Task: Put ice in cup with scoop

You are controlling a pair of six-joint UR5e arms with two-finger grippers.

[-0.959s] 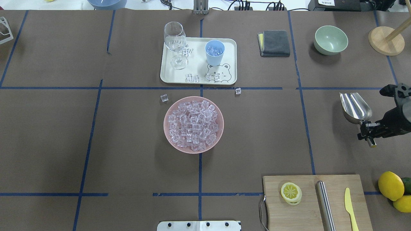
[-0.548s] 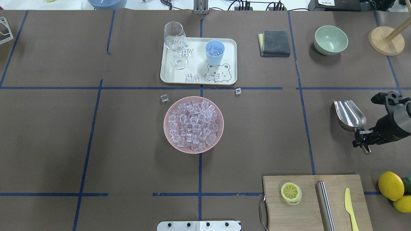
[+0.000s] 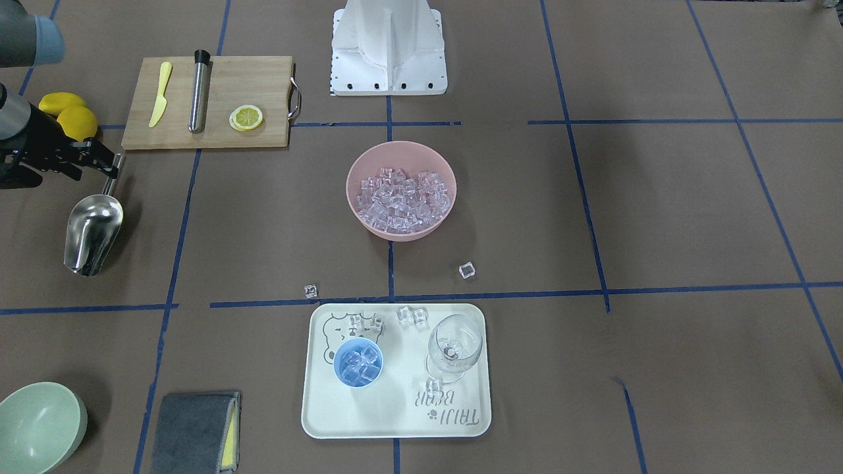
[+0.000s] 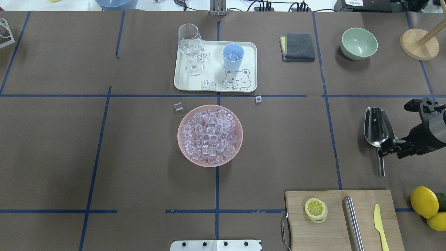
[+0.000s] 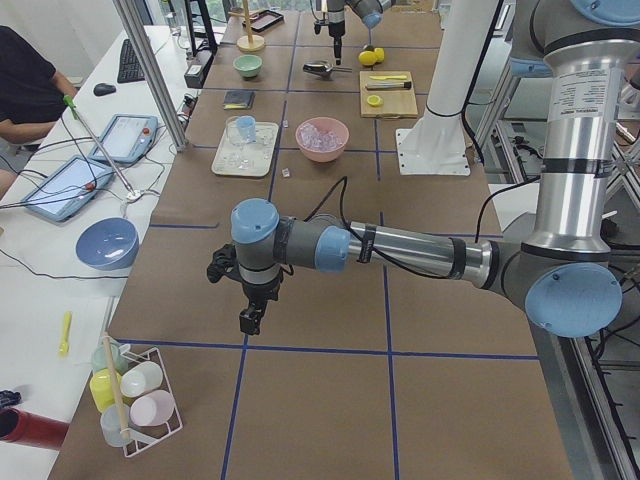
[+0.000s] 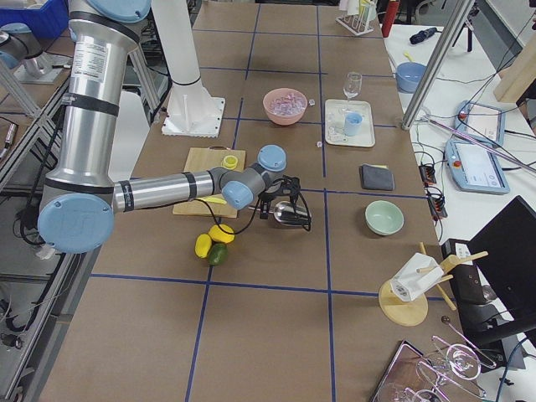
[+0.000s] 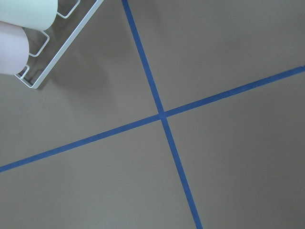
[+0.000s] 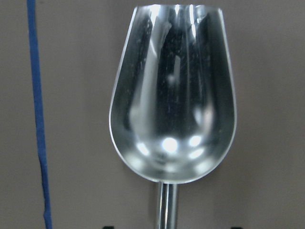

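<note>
Brown paper ruled with blue tape covers the counter (image 4: 139, 157). Take the overhead view as a dial centred on the pink bowl (image 4: 179, 137). The right arm comes in low from 3 o'clock, with the right gripper (image 4: 383, 149) angled down at the counter. The scoop (image 4: 374, 127) lies at 3 o'clock, well apart from the bowl. Its trough faces up and points toward 12, and its rod handle runs toward 6, passing between the gripper's jaws. In the right wrist view the jaws show only as dark slivers on either side of the handle, spread with a gap on each side, so they are not pinching it.

The left arm stretches high over the counter's far left end. The left gripper (image 5: 248, 322) hangs straight down near a wire rack (image 5: 140, 400) of pale cups. I cannot tell whether its jaws are spread or pressed together.

The pink bowl is heaped with ice (image 4: 209, 136). At 12 o'clock sits a cream tray (image 4: 212, 66). On it the cup (image 4: 232, 62) stands upright with several cubes inside, and a wine glass (image 4: 190, 43) stands toward 11. A few cubes lie loose on the tray. On the counter are a stray cube (image 4: 178, 106) at 11 and a second cube (image 4: 258, 99) at 1.
</note>
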